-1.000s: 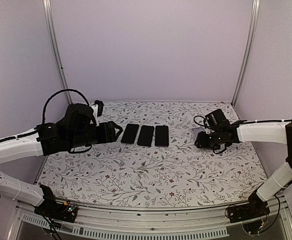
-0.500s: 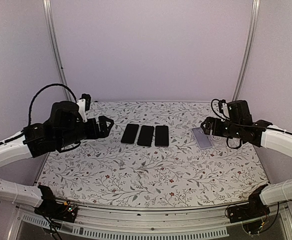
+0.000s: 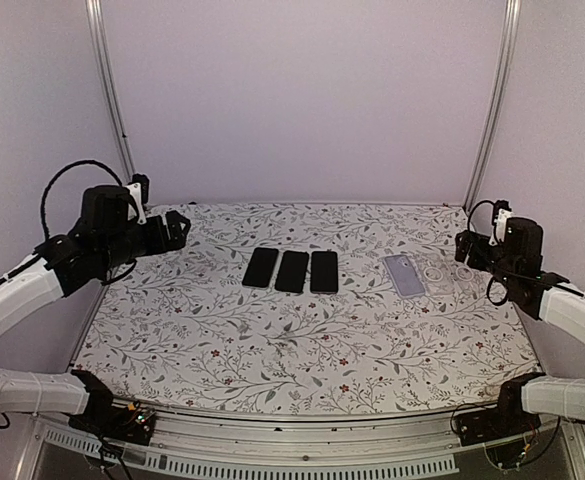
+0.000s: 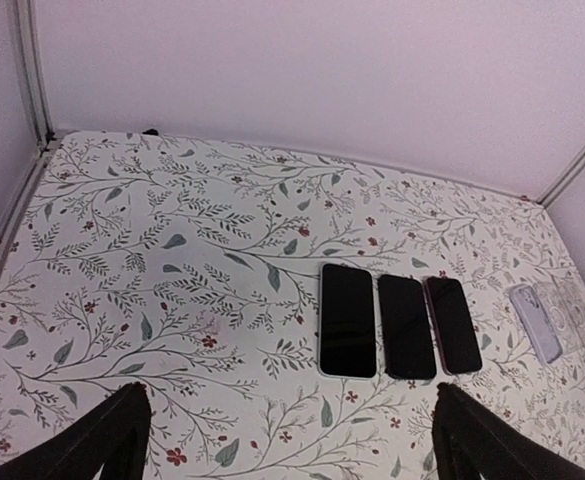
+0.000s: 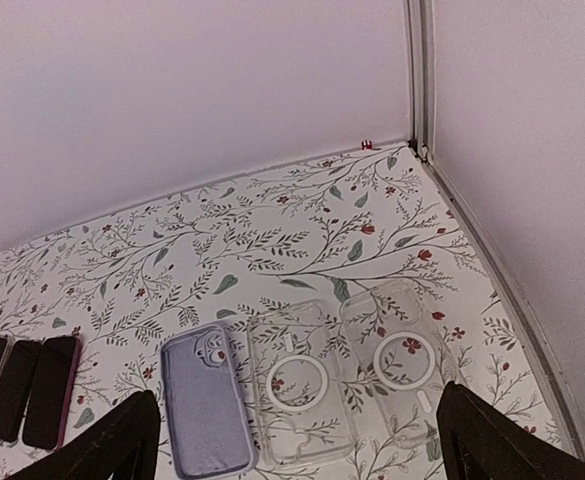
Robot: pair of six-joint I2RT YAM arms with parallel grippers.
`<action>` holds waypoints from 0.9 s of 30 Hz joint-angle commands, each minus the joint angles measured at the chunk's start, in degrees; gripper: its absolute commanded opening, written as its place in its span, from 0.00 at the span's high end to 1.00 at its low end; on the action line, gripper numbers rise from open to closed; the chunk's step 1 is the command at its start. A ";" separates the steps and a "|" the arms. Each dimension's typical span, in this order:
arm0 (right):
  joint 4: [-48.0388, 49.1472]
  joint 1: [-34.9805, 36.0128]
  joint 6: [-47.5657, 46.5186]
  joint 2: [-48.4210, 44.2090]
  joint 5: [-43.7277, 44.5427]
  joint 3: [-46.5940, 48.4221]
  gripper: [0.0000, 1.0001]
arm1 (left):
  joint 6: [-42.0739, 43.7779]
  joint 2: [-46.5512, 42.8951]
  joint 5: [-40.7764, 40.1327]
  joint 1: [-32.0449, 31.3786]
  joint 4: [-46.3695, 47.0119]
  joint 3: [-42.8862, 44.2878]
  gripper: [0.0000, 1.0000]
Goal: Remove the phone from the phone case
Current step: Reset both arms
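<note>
From above, your left hand [image 3: 177, 228] and right hand [image 3: 464, 247] hang over the worktop's [image 3: 302, 340] far-left and far-right edges, both open and empty. Three phones [image 3: 292, 270] lie in a row near the middle. The case [image 3: 405, 274] lies flat to their right, apart from them.

Left wrist: the fingers [image 4: 112, 440] are spread wide with nothing between them, and all three phones look bare.

Right wrist: the fingers are spread here too. The case sits just left of two clear shells [image 5: 300, 385]. It looks empty, so the task seems finished, though you can't confirm that from here.
</note>
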 commanded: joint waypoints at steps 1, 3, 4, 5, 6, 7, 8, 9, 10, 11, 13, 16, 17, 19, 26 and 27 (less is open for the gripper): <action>15.74 -5.25 -6.63 0.85 3.16 -5.04 0.01 | 6.81 -2.41 3.76 7.49 9.42 -4.01 0.01; 20.64 -8.56 -6.54 3.42 2.84 -7.07 0.01 | 11.77 -4.31 3.00 9.18 18.26 -8.84 0.01; 23.62 -9.01 -6.43 4.77 2.75 -8.11 0.01 | 13.39 -5.28 1.79 9.60 22.60 -11.74 0.01; 26.93 -9.07 -6.59 6.47 2.93 -9.39 0.01 | 14.58 -6.33 1.45 10.17 27.14 -14.72 0.01; 30.91 -9.07 -7.07 7.45 3.41 -10.68 0.01 | 15.57 -7.41 2.00 11.00 31.20 -18.10 0.01; 34.77 -9.08 -7.37 8.74 3.78 -12.18 0.01 | 16.37 -7.87 2.27 11.86 34.71 -20.35 0.01; 39.48 -9.08 -7.78 9.64 3.90 -13.88 0.01 | 16.67 -8.00 2.27 12.92 37.89 -22.61 0.01; 44.15 -9.08 -8.17 10.99 4.11 -16.40 0.01 | 16.98 -7.81 1.96 13.97 40.24 -24.16 0.01; 49.75 -9.04 -8.37 11.83 4.43 -18.39 0.01 | 17.63 -7.42 1.07 15.10 41.97 -25.63 0.01; 56.58 -9.08 -9.03 13.32 4.41 -20.00 0.01 | 18.11 -6.78 -0.40 16.18 43.16 -26.83 0.01; 64.88 -9.08 -10.36 17.00 3.58 -22.23 0.01 | 18.55 -5.58 -3.92 18.36 45.08 -29.06 0.01; 71.62 -9.09 -12.28 21.56 0.91 -23.41 0.01 | 21.55 -4.92 -5.76 21.57 52.59 -34.11 0.01; 73.46 -9.08 -12.49 22.71 0.19 -23.64 0.01 | 22.07 -4.98 -6.34 22.61 56.31 -36.31 0.01; 78.94 -9.06 -12.71 25.87 -0.80 -24.46 0.01 | 22.29 -4.68 -6.64 24.56 65.97 -41.47 0.01; 79.30 -9.09 -13.36 30.92 -0.81 -23.36 0.01 | 26.74 12.76 -2.73 27.71 88.69 -43.41 0.01; 78.19 -9.12 -13.29 30.62 -0.70 -22.97 0.01 | 26.91 15.91 -2.75 27.71 92.46 -43.72 0.01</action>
